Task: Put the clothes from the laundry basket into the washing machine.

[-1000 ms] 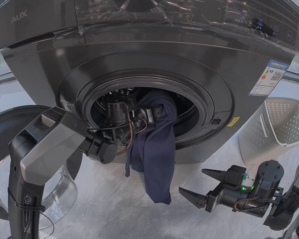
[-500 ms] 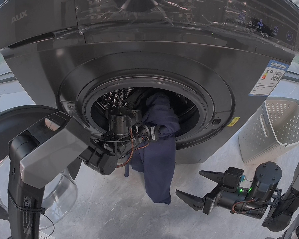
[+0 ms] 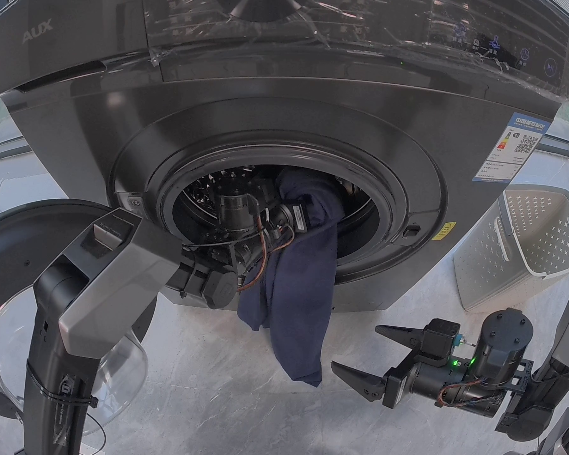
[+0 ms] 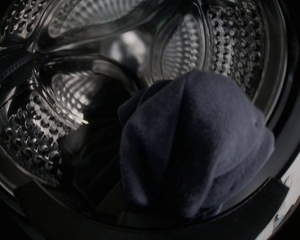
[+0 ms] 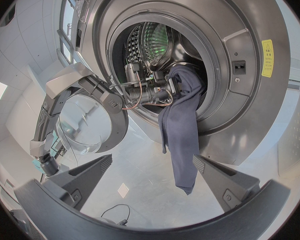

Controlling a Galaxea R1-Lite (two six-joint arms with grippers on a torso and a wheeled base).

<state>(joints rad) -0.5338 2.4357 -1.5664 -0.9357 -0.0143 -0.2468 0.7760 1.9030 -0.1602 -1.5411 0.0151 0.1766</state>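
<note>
- The dark grey front-loading washing machine (image 3: 284, 96) has its round door opening (image 3: 385, 178) uncovered; every place below is given from that opening.
- A navy blue knit garment (image 3: 297, 298) lies over the opening's lower lip. Its upper part is bunched just inside the opening and its longer part hangs down outside, ending clear above the pale grey marbled floor (image 3: 202, 380).
- In the left wrist view the garment (image 4: 196, 140) is heaped in front of the perforated steel drum (image 4: 90, 34), which lies behind the opening.
- The left gripper (image 3: 297, 215) sits inside the opening, near its middle, with its tip buried in the bunched top of the garment. The cloth covers it, and it is clenched on the garment.
- In the right wrist view the same gripper (image 5: 171, 85) points across the opening into the fold of the garment (image 5: 181, 134).
- The right gripper (image 3: 355, 349) hangs below the opening and to its right, above the floor, spread wide and grasping nothing. It is near the garment's hanging hem but not touching it.
- The round glass door (image 3: 19, 241) stands swung out to the left of the opening.
- A white perforated plastic laundry basket (image 3: 531, 241) stands on the floor to the right of the opening, well apart from the garment.
- A small yellow sticker (image 3: 444, 230) sits on the machine's front just right of the opening.
</note>
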